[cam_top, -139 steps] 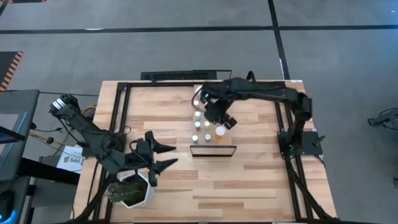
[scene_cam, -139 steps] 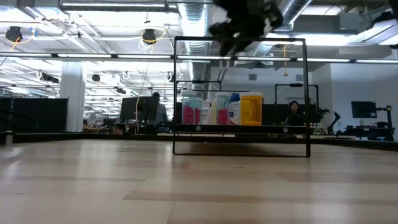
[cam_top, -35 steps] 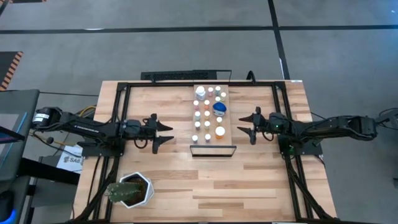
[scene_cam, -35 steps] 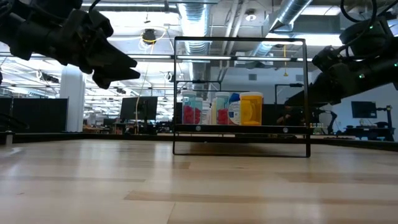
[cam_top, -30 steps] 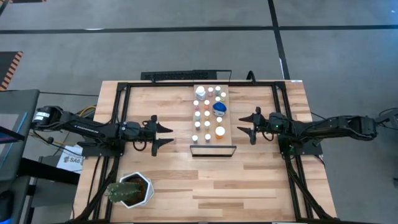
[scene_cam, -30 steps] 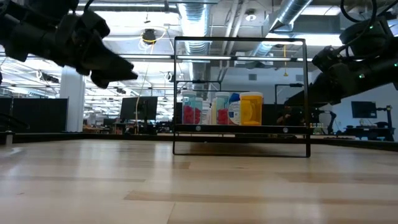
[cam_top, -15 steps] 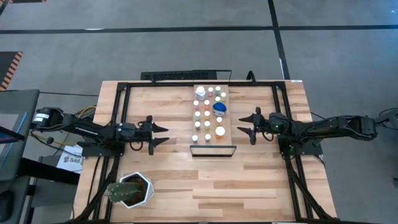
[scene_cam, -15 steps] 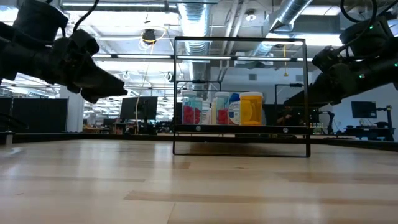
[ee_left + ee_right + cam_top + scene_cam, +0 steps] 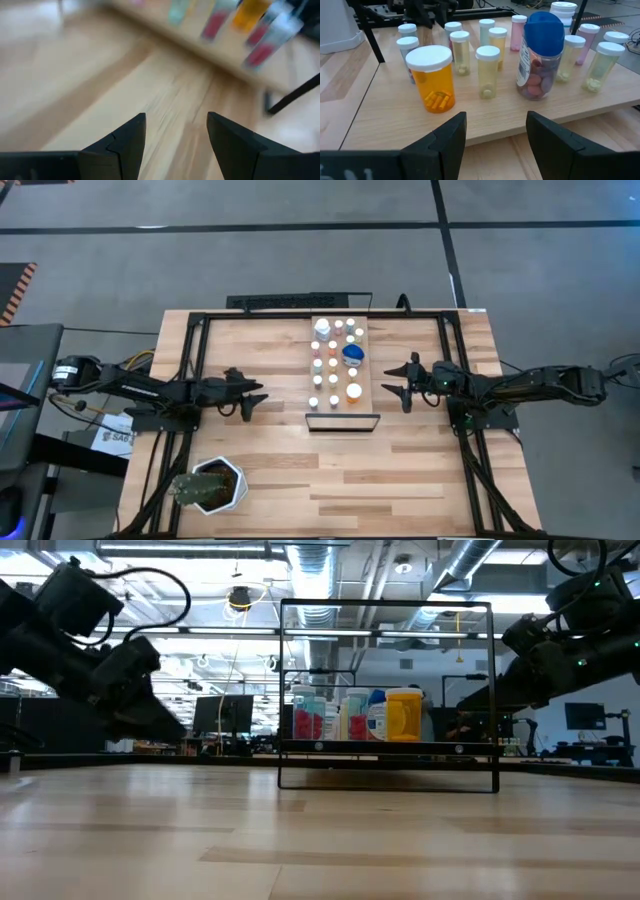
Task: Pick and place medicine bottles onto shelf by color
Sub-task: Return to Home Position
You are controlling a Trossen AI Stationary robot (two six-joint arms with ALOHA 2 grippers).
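Several small medicine bottles [image 9: 333, 362] stand upright in rows on the light-wood shelf [image 9: 368, 370] at the table's middle, with its dark frame [image 9: 342, 422] at the near end. An orange bottle [image 9: 432, 78] and a wider blue-capped one [image 9: 542, 55] stand nearest my right gripper [image 9: 403, 382], which is open and empty just right of the shelf. My left gripper [image 9: 258, 397] is open and empty, well left of the shelf, above the table; its fingers show in the left wrist view [image 9: 176, 141].
A white hexagonal plant pot [image 9: 211, 486] stands at the near left. Black frame rails [image 9: 192, 350] run along the table's left, right and far sides. Bare tabletop lies near the front edge [image 9: 380, 480].
My left gripper has moved toward the table's far side and has sunk lower in the low view. My right gripper has drawn back from the shelf and sunk lower; the bottles have kept still.
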